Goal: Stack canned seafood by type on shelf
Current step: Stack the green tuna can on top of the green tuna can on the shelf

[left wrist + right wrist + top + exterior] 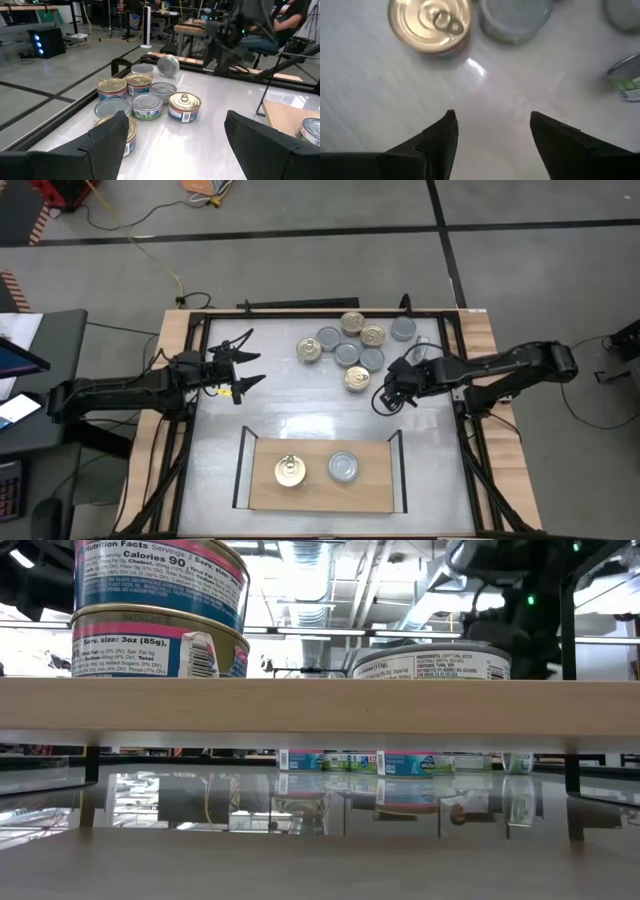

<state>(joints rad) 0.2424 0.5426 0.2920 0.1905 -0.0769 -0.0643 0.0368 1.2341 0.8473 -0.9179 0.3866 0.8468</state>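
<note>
Right pincer over the loose tins, empty, picking the next can.

My right gripper (392,392) hangs spread and empty just beside the gold-lidded tin (357,379) at the cluster's near edge, the easiest to reach. The shelf (320,501) holds a gold stack (290,471) and a silver tin (344,467), set apart by type. My left gripper (243,370) waits wide open, well clear.

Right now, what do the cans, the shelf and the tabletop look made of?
Cans: metal, shiny gold or silver-grey lids with pull tabs, printed paper-like label bands. Shelf: light wood board, matte, visible grain, with thin black uprights, probably metal. Tabletop: white, glossy; it mirrors the cans in the low view, so likely laminate or coated panel.
</note>
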